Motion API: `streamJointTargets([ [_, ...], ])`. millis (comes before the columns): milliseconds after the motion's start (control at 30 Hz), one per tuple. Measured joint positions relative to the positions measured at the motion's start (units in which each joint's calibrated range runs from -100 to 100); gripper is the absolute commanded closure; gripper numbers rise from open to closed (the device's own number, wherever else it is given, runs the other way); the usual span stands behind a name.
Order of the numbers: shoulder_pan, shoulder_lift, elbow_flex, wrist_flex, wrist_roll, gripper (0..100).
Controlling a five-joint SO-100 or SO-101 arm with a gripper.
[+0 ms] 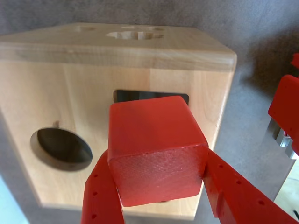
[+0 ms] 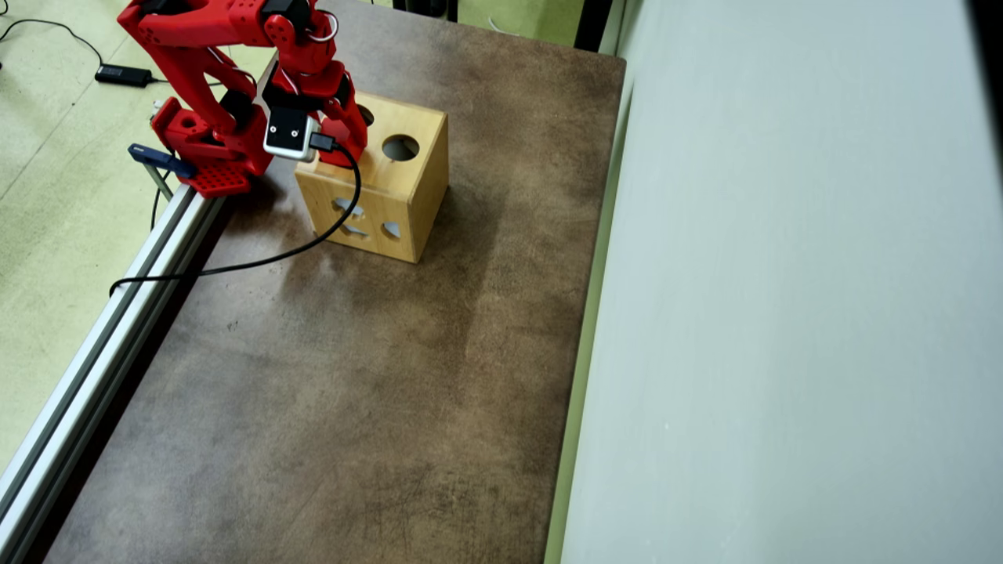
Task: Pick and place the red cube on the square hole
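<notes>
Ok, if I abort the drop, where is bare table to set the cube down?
Free: the brown tabletop in front of the light wooden box, across to the pale wall. Crowded: the box's far-left side in the overhead view, where the red arm base and black cable lie.

Counted: one red cube [image 1: 156,149], one wooden box [image 2: 380,188], one red arm [image 2: 227,47], one black cable [image 2: 258,258].

No words, numbers, labels or signs can be read in either view. Nothing is printed on any of the things that are shown.
</notes>
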Motion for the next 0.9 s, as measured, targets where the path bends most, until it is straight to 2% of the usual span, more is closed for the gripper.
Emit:
streamJointTargets([
  [600, -0.1, -3.4, 0.2, 0.7, 0.0, 97],
  [900, -0.1, -3.6, 0.2, -2.5, 0.0, 97],
])
